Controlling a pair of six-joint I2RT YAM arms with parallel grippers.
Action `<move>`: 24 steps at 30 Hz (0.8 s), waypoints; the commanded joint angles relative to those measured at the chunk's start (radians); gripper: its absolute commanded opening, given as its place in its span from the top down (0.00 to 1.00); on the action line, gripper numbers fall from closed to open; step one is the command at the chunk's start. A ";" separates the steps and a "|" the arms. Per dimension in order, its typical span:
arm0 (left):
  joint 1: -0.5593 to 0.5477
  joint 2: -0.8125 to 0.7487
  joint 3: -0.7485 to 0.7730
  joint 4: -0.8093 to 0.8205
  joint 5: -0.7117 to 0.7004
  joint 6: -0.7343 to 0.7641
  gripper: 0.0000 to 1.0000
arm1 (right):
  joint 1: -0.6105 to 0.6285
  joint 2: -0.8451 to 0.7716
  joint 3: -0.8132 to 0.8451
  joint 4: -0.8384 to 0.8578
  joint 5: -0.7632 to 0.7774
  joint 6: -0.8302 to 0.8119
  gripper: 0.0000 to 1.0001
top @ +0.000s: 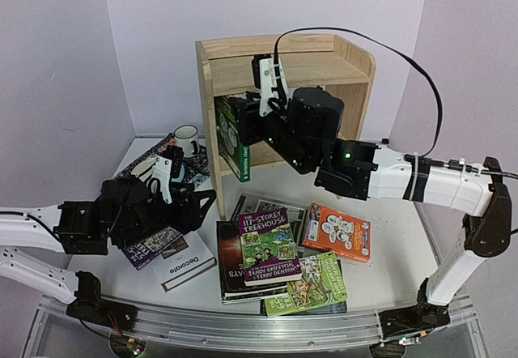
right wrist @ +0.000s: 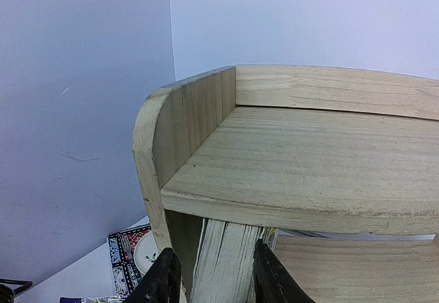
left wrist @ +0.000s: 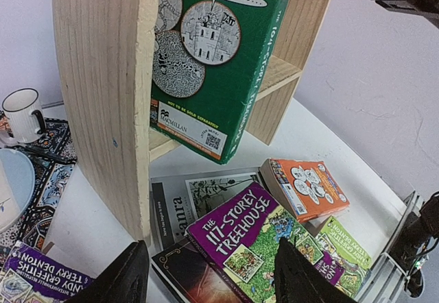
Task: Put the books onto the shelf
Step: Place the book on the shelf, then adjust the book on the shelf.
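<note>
The green book (left wrist: 212, 63) stands tilted in the lower tier of the shelf (top: 285, 49), between the fingers of the right hand (right wrist: 214, 277); whether they pinch it I cannot tell. The left hand (left wrist: 209, 275) is spread, near the other books (top: 267, 245) lying on the worktop (top: 405, 245).

White table (top: 396, 253) bears shelf (top: 340, 54), scattered books (top: 267, 245), mat (top: 154, 154).

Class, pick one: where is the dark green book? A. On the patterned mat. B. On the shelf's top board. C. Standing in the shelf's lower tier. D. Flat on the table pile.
C: the dark green book stands on edge inside the shelf, below its top board.
</note>
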 commanded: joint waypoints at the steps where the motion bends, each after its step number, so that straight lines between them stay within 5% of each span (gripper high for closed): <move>1: 0.007 -0.012 0.020 0.020 0.001 -0.009 0.37 | -0.003 -0.019 0.049 0.042 0.004 0.036 0.59; 6: 0.007 -0.014 0.018 0.020 0.002 -0.010 0.37 | -0.004 -0.026 0.049 0.001 0.002 0.056 0.50; 13: 0.008 -0.017 0.017 0.019 0.006 -0.008 0.36 | -0.004 -0.071 0.037 -0.063 -0.003 0.062 0.12; 18: 0.011 -0.020 0.017 0.019 0.006 -0.003 0.36 | -0.004 -0.132 -0.017 -0.115 -0.026 0.074 0.02; 24: 0.012 -0.017 0.020 0.020 0.006 0.002 0.36 | -0.004 -0.164 -0.059 -0.221 -0.037 0.069 0.02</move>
